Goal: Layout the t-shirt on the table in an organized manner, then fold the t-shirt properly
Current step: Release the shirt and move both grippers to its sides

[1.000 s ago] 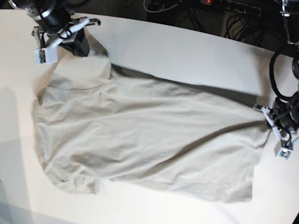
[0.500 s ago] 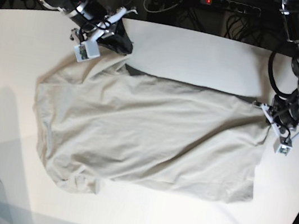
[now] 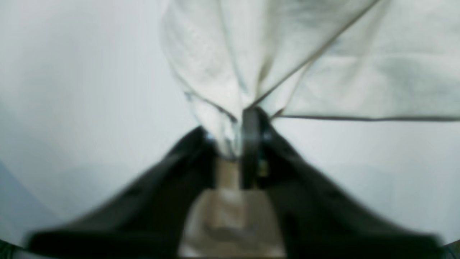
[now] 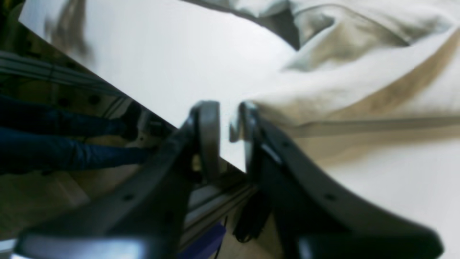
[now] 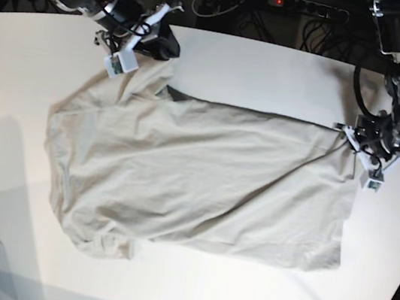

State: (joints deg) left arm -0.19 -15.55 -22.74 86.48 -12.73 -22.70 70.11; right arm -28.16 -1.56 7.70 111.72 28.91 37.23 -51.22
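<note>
Clearly you're mid-layout—left fingers (image 3: 237, 140) pinch the t-shirt (image 5: 203, 181) edge, right fingers (image 4: 230, 126) slightly parted with cloth still between them—so next smooth it across the desk (image 5: 273, 70).

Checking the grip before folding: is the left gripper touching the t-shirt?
Touching. The left wrist view shows t-shirt cloth bunched between the left gripper's fingertips.

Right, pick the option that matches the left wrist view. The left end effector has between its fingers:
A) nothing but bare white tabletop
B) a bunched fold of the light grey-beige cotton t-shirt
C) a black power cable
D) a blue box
B: in the left wrist view, a gathered fold of the light grey-beige cotton t-shirt runs down between the fingers of the left end effector, above the white table.
</note>
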